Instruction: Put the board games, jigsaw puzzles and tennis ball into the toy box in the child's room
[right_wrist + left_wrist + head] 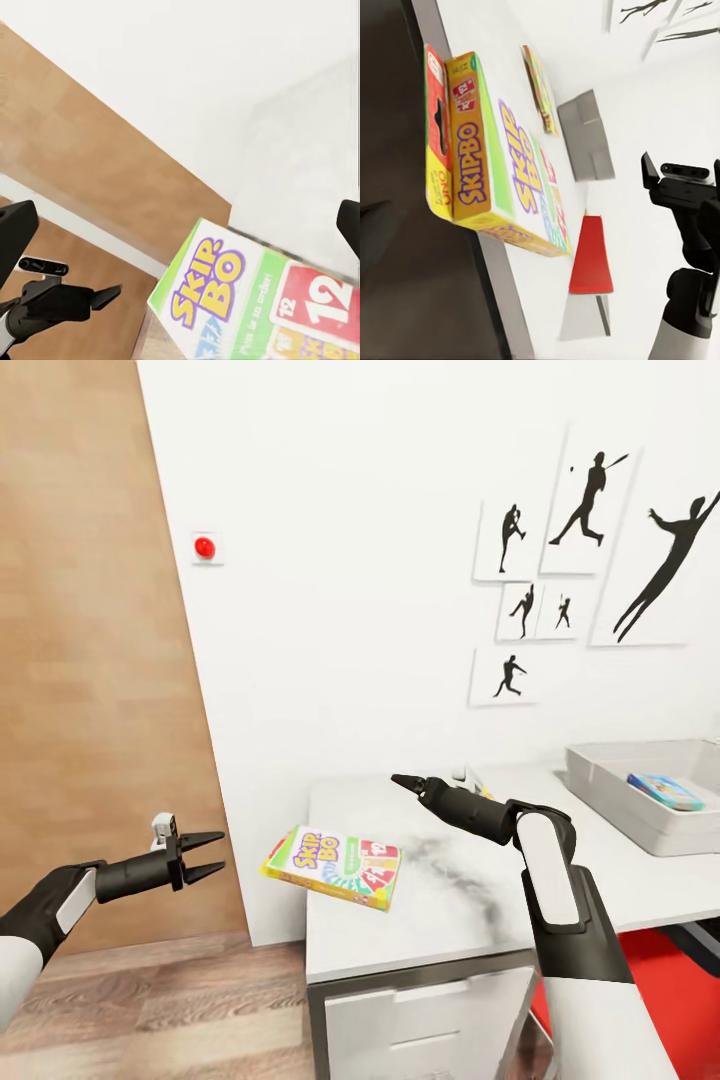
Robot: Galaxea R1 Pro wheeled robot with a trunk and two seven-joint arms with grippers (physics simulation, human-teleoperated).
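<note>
Yellow-edged, the Skip-Bo board game (333, 867) sits low in the middle of the head view, jutting past the left edge of the table (450, 900), with the left gripper (208, 857) spread wide and empty at lower left, the right gripper (405, 781) open above the tabletop, and the toy box (640, 810) at far right. Left wrist view: the same box (502, 161) overhangs the table's edge, so I judge a careless nudge could tip it off. Right wrist view: the game (255, 296) fills the lower right, and the finger tips at the frame edges show that gripper open.
</note>
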